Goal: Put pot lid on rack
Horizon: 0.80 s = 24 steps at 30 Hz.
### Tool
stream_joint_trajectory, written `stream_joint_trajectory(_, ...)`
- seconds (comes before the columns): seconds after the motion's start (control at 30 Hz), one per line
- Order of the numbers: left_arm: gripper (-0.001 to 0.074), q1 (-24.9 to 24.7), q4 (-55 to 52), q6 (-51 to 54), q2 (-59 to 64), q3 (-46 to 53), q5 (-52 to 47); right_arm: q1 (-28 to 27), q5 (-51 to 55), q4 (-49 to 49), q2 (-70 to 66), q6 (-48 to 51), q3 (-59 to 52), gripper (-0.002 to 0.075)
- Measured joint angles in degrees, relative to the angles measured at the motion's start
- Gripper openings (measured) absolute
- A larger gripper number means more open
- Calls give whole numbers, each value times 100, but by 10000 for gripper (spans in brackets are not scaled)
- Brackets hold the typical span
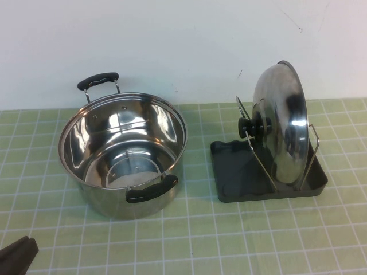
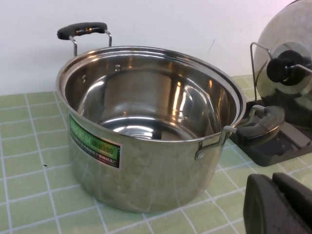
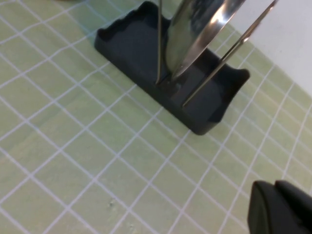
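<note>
The shiny pot lid [image 1: 285, 114] stands upright on its edge in the dark grey rack [image 1: 238, 177], held between the wire loops, with its black knob [image 1: 252, 127] facing the pot. The lid [image 2: 287, 29] and the rack [image 2: 275, 146] also show in the left wrist view, and the lid's lower edge [image 3: 195, 29] sits in the rack [image 3: 126, 44] in the right wrist view. My left gripper [image 1: 17, 252] is shut and empty at the near left corner, apart from the pot; it also shows in its own view [image 2: 271, 179]. My right gripper [image 3: 275, 187] is shut and empty over the mat near the rack, out of the high view.
A deep steel pot [image 1: 123, 149] with two black handles stands open and empty left of the rack, on a green checked mat [image 1: 229, 240]. A white wall runs along the back.
</note>
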<state>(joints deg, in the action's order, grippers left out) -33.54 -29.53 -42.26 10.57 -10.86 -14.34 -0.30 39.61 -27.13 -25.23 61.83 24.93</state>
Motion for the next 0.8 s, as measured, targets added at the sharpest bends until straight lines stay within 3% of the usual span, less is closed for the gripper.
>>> stream_joint_trajectory(0.33, -2, 0, -103, 0, 0, 0, -35, 0, 0, -752, 196, 0, -277, -1)
stream_joint_trajectory(0.8, -2, 0, -129, 0, 0, 49, 7, 0, 0, -793, 196, 0, -277, -1)
